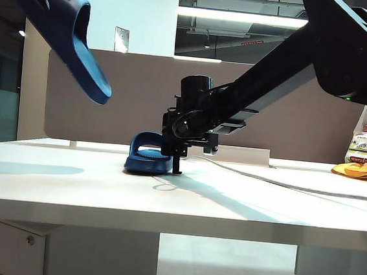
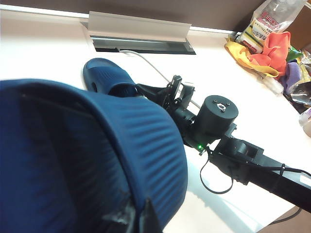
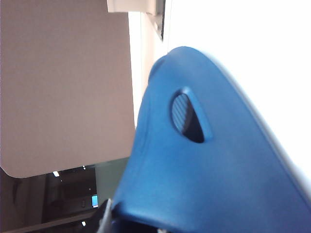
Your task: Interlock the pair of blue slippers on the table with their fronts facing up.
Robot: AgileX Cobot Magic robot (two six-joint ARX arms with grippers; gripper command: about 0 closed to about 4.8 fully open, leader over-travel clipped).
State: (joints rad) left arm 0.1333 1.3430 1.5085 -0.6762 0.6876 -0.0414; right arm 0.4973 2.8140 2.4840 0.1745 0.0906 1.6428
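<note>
The left gripper (image 2: pixel 138 218), seen only as dark finger tips at the edge of its wrist view, is clenched on one dark navy-blue moulded rubber slide sandal (image 1: pixel 61 22) and holds it high in the air at the left of the exterior view, well above the wide white flat-topped table (image 1: pixel 68 185) and tilted so one end slopes down toward the middle. In the left wrist view this raised sandal's ridged strap fills the foreground, and beyond it, farther from the left gripper, lies the matching second navy-blue slide sandal (image 1: pixel 148 155), resting sole-down on the table in front of the grey-brown divider panel (image 1: pixel 109 98). The right gripper (image 1: pixel 176 155) reaches down to this second sandal with its black fingers at the sandal's strap; its wrist view is filled by the strap with an oval side hole, right up against the gripper, but whether the jaws have clamped on it cannot be told. A grey cable (image 1: pixel 283 181) trails across the table behind the right arm.
</note>
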